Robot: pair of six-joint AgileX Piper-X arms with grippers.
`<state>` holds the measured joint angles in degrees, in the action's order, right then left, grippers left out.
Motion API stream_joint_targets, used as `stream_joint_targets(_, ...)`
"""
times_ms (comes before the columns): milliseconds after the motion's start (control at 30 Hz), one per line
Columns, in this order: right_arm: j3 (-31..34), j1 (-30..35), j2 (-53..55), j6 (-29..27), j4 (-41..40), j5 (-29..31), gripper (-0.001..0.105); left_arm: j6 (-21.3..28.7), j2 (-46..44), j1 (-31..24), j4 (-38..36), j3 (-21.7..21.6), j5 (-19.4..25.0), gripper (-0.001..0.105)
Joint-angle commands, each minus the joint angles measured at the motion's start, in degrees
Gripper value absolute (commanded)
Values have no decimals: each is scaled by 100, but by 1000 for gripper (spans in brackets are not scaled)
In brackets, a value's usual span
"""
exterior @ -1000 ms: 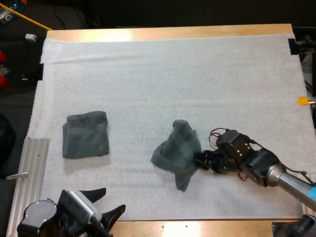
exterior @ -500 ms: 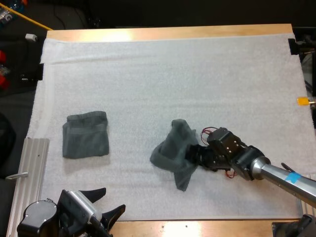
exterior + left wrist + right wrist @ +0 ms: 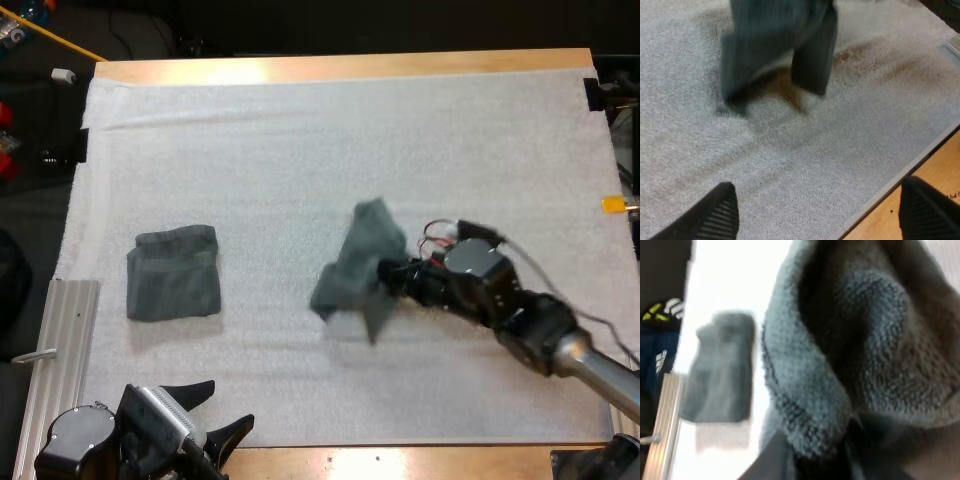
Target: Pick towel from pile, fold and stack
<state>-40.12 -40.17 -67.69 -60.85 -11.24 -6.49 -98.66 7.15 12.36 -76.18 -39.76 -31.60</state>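
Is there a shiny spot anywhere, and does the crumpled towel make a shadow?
High view: glare brightens the table's far edge. Left wrist view: a brownish shadow lies on the mat under the crumpled towel. Right wrist view: the mat glares white around the folded towel.

There are two dark grey-green towels: one folded towel at nine o'clock, one crumpled towel near the middle (lifted a bit). One white mat. One metal rail at eight o'clock.
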Motion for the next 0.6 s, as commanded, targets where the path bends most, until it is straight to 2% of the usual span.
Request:
stream_joint_targets(0,-192,-12,204,-444,-203,224,0,-46,8,32,29,-11,-39,65)
stream_joint_targets(67,-632,-12,474,-1295,-740,764,0,-46,8,32,29,-11,-39,65)
stream_joint_targets(167,-1135,-12,638,-2141,-1377,1431,0,-46,8,32,29,-11,-39,65)
stream_joint_targets(233,-1407,-12,649,-2474,-1729,1598,0,-46,8,32,29,-11,-39,65)
stream_joint_targets(367,-1613,-12,648,-2680,-2366,1627,0,-46,8,32,29,-11,-39,65)
stream_joint_targets(500,-1506,-12,546,-2679,-2829,1627,0,-46,8,32,29,-11,-39,65)
stream_joint_targets(567,-1380,-12,346,-2495,-3052,1604,0,-46,8,32,29,-11,-39,65)
